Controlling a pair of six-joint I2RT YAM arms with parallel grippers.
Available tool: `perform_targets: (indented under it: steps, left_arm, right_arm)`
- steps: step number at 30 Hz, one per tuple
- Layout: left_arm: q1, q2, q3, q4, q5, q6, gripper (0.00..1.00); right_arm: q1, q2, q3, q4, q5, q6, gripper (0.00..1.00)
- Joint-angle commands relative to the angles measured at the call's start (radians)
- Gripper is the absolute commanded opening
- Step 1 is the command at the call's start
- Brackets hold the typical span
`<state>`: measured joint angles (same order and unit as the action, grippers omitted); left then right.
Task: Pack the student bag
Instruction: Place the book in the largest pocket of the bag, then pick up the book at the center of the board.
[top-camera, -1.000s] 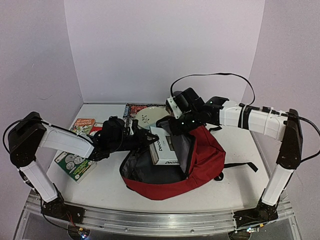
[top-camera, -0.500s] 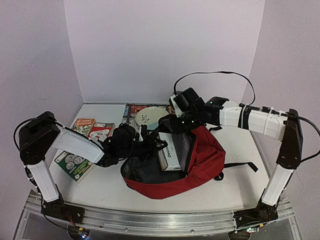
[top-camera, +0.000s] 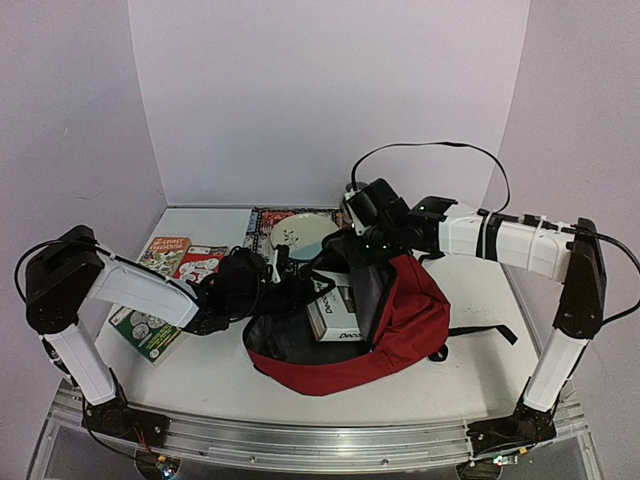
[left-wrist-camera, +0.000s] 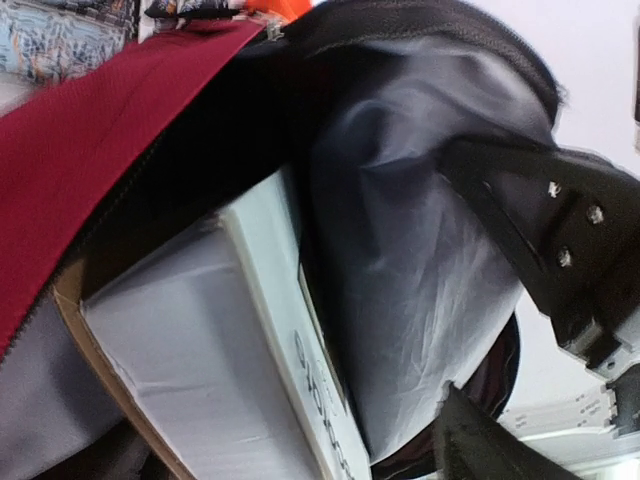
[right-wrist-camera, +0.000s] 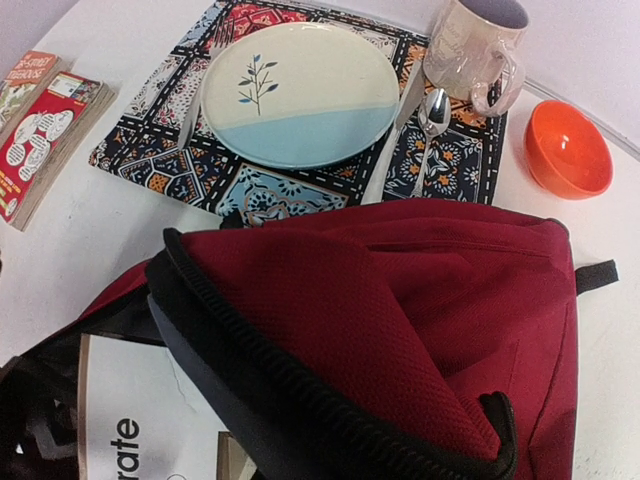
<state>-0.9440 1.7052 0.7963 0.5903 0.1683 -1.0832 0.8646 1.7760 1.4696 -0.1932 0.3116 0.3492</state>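
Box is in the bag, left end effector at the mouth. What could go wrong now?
1. The open left end effector sits in the mouth of the student bag, by its grey lining; pulling back may snag it and drag the white box out.
2. Only the right end effector holds the flap up; a slip would collapse the mouth.

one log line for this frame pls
student bag: open, white box inside | left gripper: open, at bag mouth | right gripper: shut on bag rim, holding it up
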Motion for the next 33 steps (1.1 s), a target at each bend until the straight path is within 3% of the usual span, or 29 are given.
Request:
perform_targets:
  steps: [1, 8, 13, 25, 33]
  left_arm:
    - [-0.007, -0.062, 0.036, -0.121, -0.032, 0.138, 0.99]
    - [-0.023, -0.097, 0.085, -0.336, -0.111, 0.266, 1.00]
    - [-0.065, -0.112, 0.174, -0.540, -0.270, 0.388, 0.99]
    - [-0.065, -0.251, 0.191, -0.724, -0.416, 0.432, 1.00]
    - [0.177, -0.361, 0.132, -0.841, -0.347, 0.408, 1.00]
  right_arm:
    - [0.001, -0.031, 0.002, 0.026, 0.059, -0.001, 0.05]
    - [0.001, -0.016, 0.010, 0.024, 0.061, -0.004, 0.05]
    - [0.000, 0.000, 0.018, 0.023, 0.063, -0.007, 0.06]
    - [-0.033, 0.035, -0.042, -0.009, 0.093, 0.002, 0.09]
    - [-0.034, 0.002, -0.119, -0.011, 0.071, -0.017, 0.13]
